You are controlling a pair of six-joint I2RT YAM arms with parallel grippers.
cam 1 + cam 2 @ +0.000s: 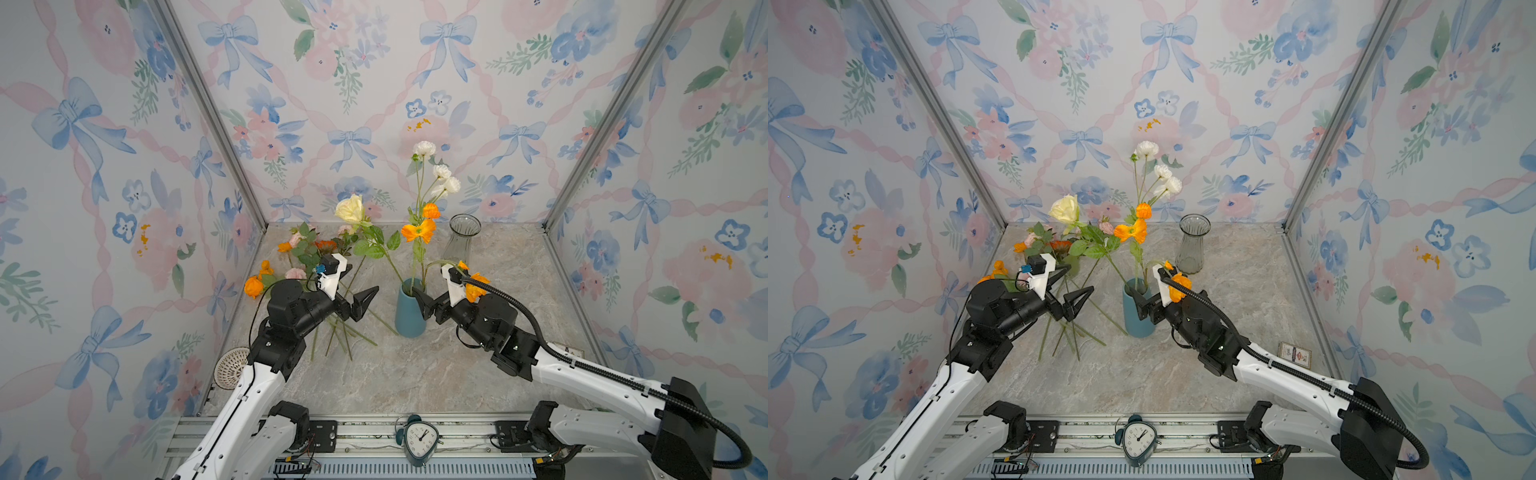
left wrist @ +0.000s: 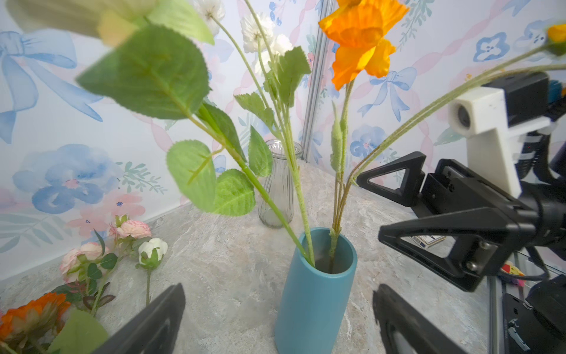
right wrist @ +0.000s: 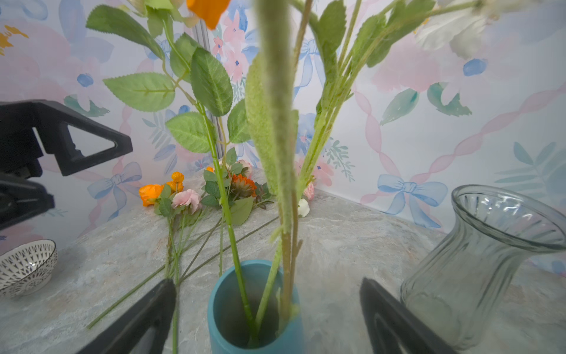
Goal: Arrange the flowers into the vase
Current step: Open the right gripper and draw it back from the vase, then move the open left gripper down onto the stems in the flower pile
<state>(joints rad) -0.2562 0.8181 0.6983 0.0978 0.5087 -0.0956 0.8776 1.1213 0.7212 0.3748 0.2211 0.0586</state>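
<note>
Step, as I read it: btwn placings. Cream rose (image 1: 350,208), orange poppy (image 1: 419,230) & white blooms (image 1: 446,185) already stand in the blue vase (image 1: 410,316); rest of the flowers (image 1: 307,249) lie on the table (image 1: 415,374) left of vase. Right tool (image 1: 424,305) jaws apart, empty, just right of vase rim; left tool (image 1: 365,305) jaws apart, empty, over loose stems left of vase. Next prob.: left tool drops onto one stem w/o snagging neighbours.

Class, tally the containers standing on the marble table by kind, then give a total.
Vases: 2, a blue vase and a glass vase
Bowls: 1, a patterned bowl
Total: 3
</note>
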